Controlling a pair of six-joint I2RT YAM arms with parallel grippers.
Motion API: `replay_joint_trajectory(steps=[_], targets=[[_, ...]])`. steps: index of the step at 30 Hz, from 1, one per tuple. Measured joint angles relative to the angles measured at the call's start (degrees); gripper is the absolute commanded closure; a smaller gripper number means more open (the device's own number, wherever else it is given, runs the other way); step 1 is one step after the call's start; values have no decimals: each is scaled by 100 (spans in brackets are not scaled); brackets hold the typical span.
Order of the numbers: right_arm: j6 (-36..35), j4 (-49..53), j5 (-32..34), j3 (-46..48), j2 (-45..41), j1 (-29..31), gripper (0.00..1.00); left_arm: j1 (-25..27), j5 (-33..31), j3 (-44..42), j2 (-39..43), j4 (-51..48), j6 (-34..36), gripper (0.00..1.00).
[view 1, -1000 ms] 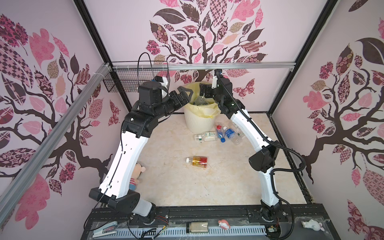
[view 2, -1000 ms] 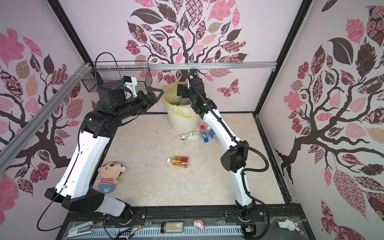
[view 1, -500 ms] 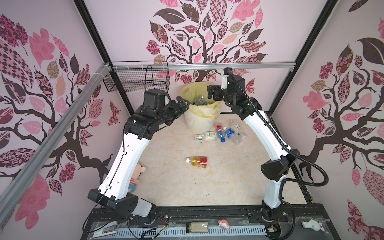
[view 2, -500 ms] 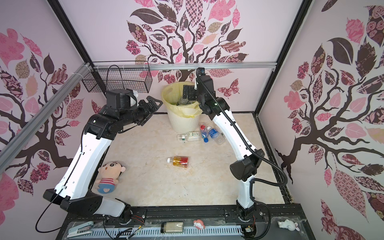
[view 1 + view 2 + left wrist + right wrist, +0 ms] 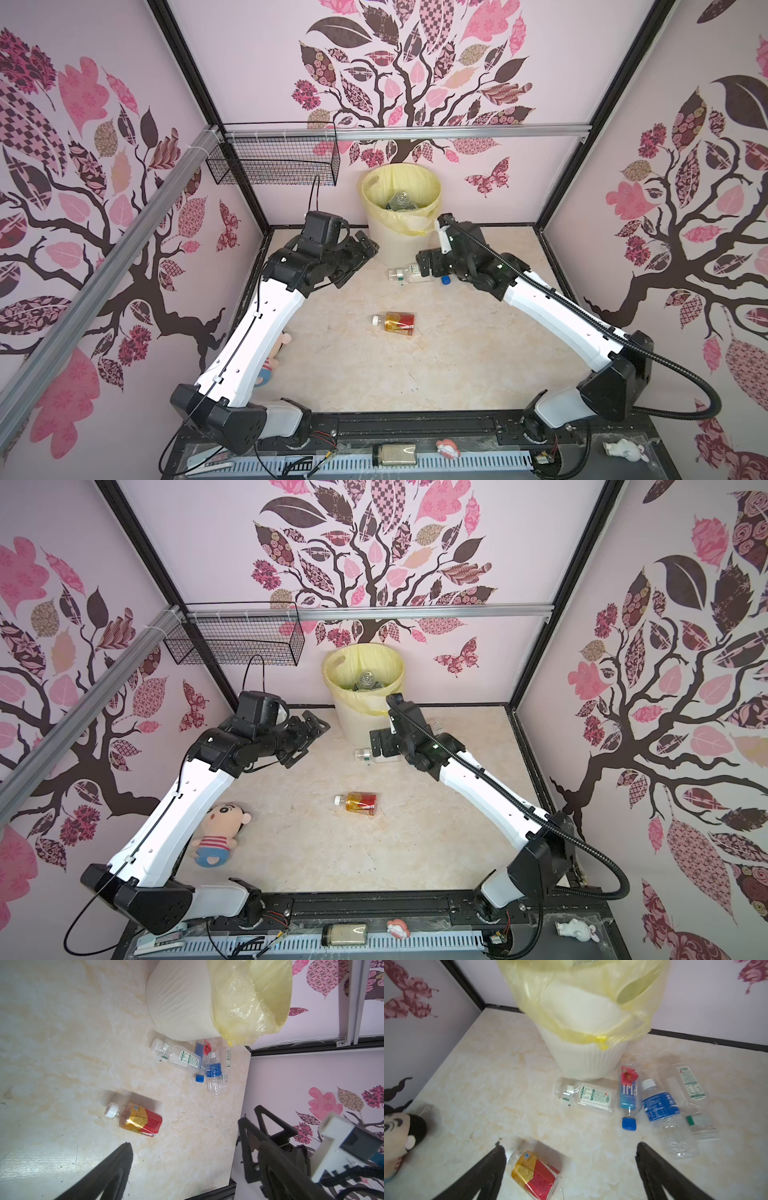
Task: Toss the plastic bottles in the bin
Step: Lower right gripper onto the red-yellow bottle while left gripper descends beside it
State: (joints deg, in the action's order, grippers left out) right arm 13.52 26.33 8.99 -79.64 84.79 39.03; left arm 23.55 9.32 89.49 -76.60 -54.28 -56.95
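Two cameras sit side by side, high up at the front. They look down at the whole tabletop (image 5: 457, 374) and both arms (image 5: 266, 332), and they see nearly the same thing. A camera on each wrist looks from much closer. The left one is tipped sideways. Both wrist cameras see the bin (image 5: 178, 1007), the amber bottle (image 5: 139, 1119) and the clear bottles (image 5: 660, 1105) beside the bin.

Bottles (image 5: 593, 1097) lying beside bin (image 5: 583, 1059)
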Motion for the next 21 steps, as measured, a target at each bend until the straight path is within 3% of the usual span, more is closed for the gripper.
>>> replay_joint_trajectory(steps=[9, 21], targets=[[131, -374, -529, 1572, -55, 216, 0, 17, 144, -802, 249, 76, -4, 3], [-120, -1001, -1056, 1751, 765, 535, 0, 24, 129, -1886, 575, 442, 249, 3]])
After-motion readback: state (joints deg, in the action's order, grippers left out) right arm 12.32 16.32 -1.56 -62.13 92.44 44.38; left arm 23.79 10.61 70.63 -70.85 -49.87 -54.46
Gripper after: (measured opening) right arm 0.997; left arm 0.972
